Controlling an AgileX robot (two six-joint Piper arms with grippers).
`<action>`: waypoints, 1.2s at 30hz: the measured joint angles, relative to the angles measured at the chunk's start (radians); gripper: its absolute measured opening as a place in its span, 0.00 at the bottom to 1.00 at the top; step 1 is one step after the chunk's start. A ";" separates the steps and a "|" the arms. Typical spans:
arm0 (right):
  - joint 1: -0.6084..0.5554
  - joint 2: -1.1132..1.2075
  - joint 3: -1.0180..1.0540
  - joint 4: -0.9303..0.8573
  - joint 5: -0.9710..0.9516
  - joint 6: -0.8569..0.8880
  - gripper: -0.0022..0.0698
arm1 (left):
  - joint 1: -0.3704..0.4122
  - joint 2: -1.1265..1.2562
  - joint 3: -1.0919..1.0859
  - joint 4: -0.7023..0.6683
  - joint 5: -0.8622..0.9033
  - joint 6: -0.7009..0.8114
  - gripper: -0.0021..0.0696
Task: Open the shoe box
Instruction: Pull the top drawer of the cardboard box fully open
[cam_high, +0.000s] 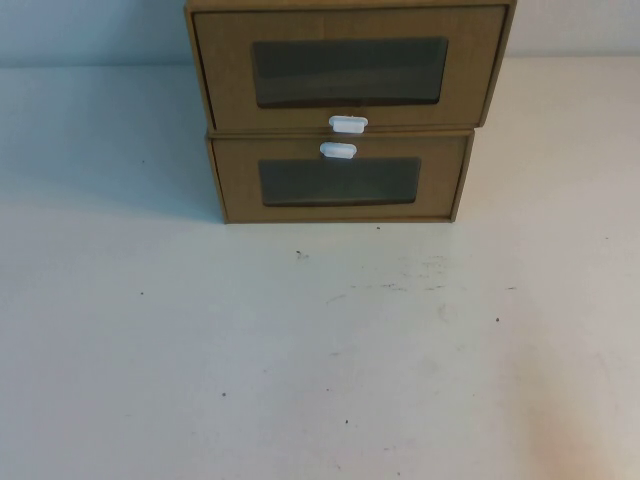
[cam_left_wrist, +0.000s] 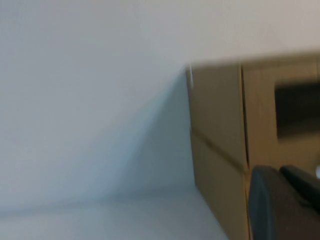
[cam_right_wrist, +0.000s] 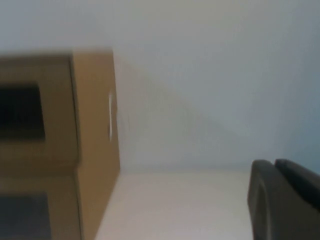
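Two brown cardboard shoe boxes are stacked at the far middle of the table. The upper box (cam_high: 350, 65) and the lower box (cam_high: 340, 180) each have a dark window in a closed front flap. A white handle (cam_high: 348, 124) sits at the bottom of the upper flap, and another white handle (cam_high: 338, 150) at the top of the lower flap. Neither arm shows in the high view. My left gripper (cam_left_wrist: 277, 170) is shut and empty, off the stack's (cam_left_wrist: 217, 130) left side. My right gripper (cam_right_wrist: 274, 162) is shut and empty, off the stack's (cam_right_wrist: 95, 115) right side.
The white table (cam_high: 320, 350) stretches from the boxes to the near edge, with small dark specks on it. A pale wall stands behind the stack.
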 joint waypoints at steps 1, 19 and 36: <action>0.000 0.000 0.000 0.000 -0.081 0.000 0.01 | 0.000 0.000 0.000 0.000 -0.088 0.000 0.02; 0.000 -0.006 0.000 -0.010 -0.705 0.019 0.01 | 0.000 -0.002 -0.005 -0.060 -0.901 0.003 0.02; 0.000 0.085 -0.556 0.438 -0.426 0.042 0.01 | 0.000 0.073 -0.513 -0.194 -0.477 -0.047 0.02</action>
